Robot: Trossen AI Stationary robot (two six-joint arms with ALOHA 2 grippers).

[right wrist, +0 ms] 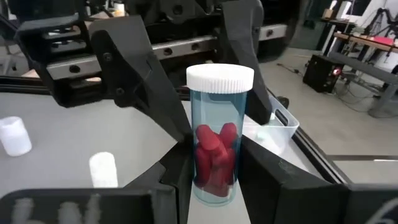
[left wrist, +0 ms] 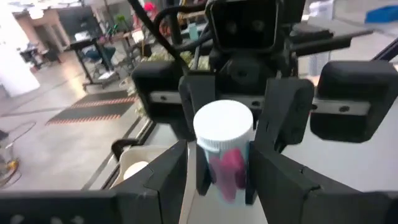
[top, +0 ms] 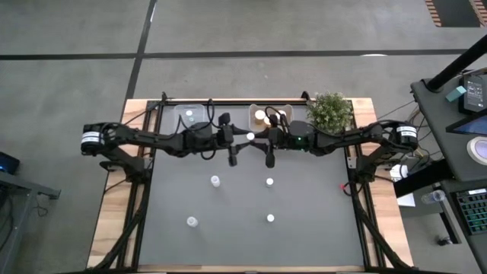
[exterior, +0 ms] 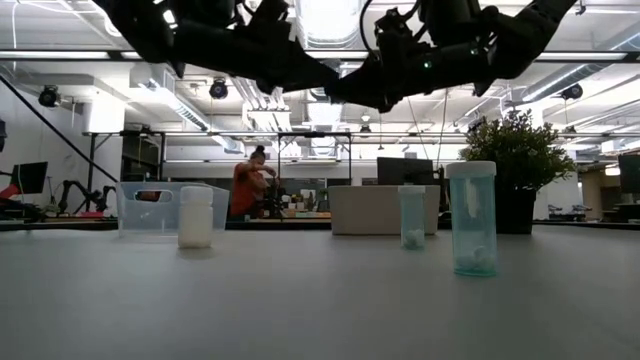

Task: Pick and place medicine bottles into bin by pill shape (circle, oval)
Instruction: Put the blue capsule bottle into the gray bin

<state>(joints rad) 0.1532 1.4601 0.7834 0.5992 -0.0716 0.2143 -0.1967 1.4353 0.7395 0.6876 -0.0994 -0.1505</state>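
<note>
Here both grippers' jaws clamp one white-capped bottle (top: 250, 136) mid-air above open table (top: 304, 198).

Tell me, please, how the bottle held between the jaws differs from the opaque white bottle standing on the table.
The held bottle is see-through with a blue tint and shows red pills; the opaque white bottle hides its contents. The held bottle is up off the table, between the jaws of both the left gripper and the right gripper; the opaque white bottle stands free, untouched. Both are upright with white caps.
</note>
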